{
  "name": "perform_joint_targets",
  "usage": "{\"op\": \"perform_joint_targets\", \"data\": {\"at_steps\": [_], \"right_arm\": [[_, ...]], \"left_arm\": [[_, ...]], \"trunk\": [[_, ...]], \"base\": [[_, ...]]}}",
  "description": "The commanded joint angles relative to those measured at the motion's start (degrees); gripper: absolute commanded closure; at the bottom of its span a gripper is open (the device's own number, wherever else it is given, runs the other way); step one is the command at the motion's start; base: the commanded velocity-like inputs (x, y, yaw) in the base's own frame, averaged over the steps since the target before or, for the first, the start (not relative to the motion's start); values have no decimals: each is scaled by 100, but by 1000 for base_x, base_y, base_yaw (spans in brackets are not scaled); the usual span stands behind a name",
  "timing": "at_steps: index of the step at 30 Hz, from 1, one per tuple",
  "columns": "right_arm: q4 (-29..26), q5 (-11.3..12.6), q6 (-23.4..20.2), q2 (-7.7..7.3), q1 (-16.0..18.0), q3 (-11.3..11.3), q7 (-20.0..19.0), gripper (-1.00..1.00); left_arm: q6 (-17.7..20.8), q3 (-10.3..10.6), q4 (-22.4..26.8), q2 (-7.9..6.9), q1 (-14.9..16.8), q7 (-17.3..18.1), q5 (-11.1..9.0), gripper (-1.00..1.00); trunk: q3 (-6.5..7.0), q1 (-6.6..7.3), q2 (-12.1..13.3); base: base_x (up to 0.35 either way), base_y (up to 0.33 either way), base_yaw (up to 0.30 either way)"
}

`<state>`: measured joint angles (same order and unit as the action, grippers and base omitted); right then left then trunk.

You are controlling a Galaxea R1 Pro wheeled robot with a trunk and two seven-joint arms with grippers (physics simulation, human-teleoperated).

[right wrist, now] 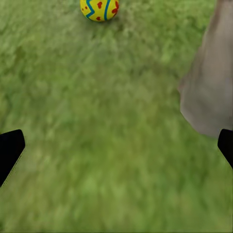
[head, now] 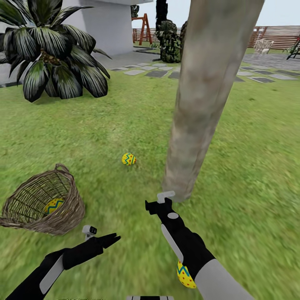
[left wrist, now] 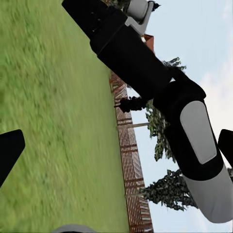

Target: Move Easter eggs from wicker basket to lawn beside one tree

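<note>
Yellow Easter eggs with blue zigzags and red dots, scattered: one [head: 128, 158] [right wrist: 99, 9] lying on mottled green lawn [head: 104, 133] near thick grey-beige tree trunk [head: 200, 104], one [head: 53, 205] inside upright brown wicker basket [head: 62, 216], one [head: 186, 276] beside right forearm. Black right gripper [head: 159, 205] released, empty, just beside trunk base. Left gripper [head: 109, 240] splayed, empty. No legible writing.
</note>
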<state>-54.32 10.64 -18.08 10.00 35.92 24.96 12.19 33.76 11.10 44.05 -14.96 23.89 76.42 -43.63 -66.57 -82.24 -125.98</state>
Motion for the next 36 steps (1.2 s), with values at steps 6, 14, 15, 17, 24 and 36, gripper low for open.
{"op": "perform_joint_targets", "data": {"at_steps": [6, 14, 15, 17, 24, 36], "right_arm": [[-8, 52, -28, 0, 3, 20, 47, -100], [-16, 52, -29, 0, 5, 22, 47, -100], [-16, 52, -29, 0, 4, 23, 47, -100], [-15, 52, -29, 0, 4, 25, 47, -100], [-17, 52, -29, 0, 3, 21, 47, -100], [-17, 52, -385, 0, 3, 6, 55, -100]], "left_arm": [[60, 26, 2, -7, 5, 13, -49, -100], [60, 24, 6, -7, 9, 13, -49, -100], [60, 24, 6, -7, 8, 13, -49, -100], [60, 24, 7, -7, 9, 18, -49, -100], [60, 24, 7, -7, 5, 17, -49, -100], [60, 24, 7, -7, 9, 15, -49, -100]], "trunk": [[39, 1, -2], [97, 1, -2], [104, 1, -2], [118, 1, -2], [169, 1, -2], [255, 1, -2]], "base": [[-17, 1, 199], [-259, 126, 198], [-183, 241, 197], [-143, 258, 197], [-24, 100, 197], [0, 2, 197]]}}
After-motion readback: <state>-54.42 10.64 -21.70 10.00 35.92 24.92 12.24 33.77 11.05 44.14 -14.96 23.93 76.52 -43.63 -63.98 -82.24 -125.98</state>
